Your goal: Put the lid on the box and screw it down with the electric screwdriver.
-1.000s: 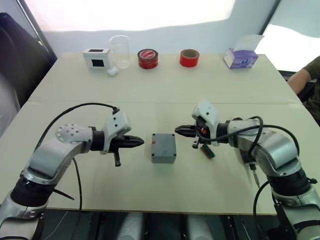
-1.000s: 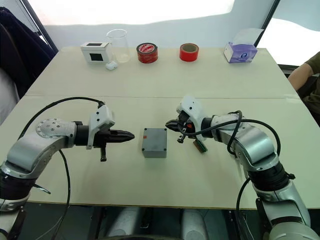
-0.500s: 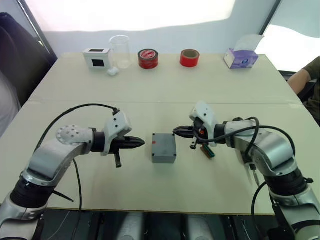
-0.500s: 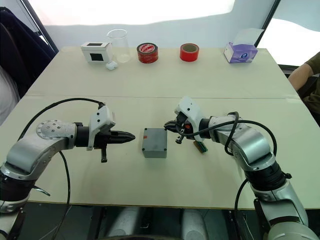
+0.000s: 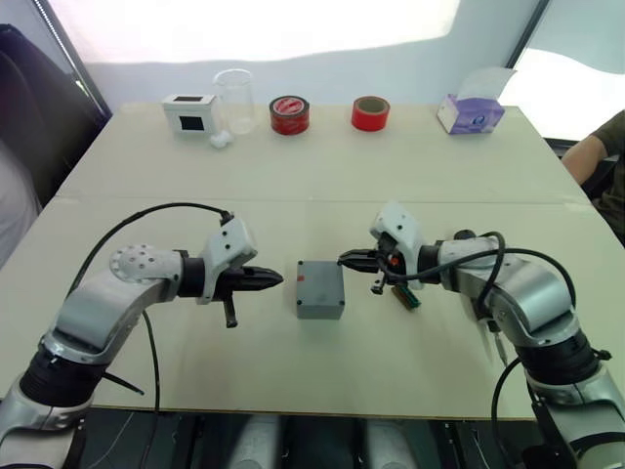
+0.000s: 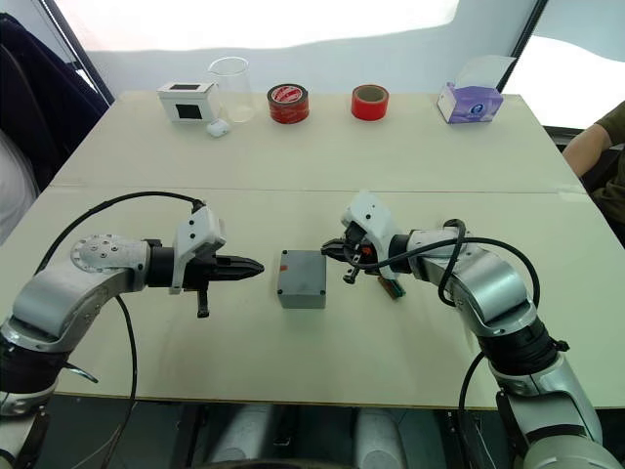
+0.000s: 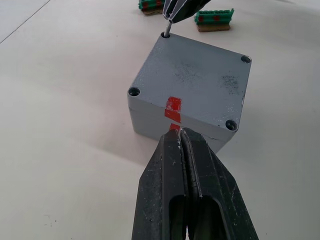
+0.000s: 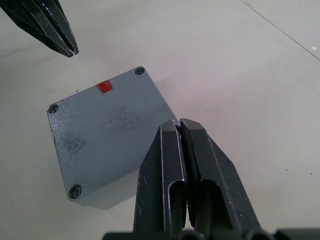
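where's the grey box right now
The box sits on the near half of the table, centred between the left gripper and the right gripper, its lid already on.

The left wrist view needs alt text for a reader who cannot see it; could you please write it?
A grey box with its lid on sits on a pale table, the shut left gripper pointing at its red mark. The right gripper holds a screw over a far corner hole.

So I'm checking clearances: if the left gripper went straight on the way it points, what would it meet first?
Probably the box: the left gripper, fingers shut, points at its side with the red mark, with a short stretch of bare table between.
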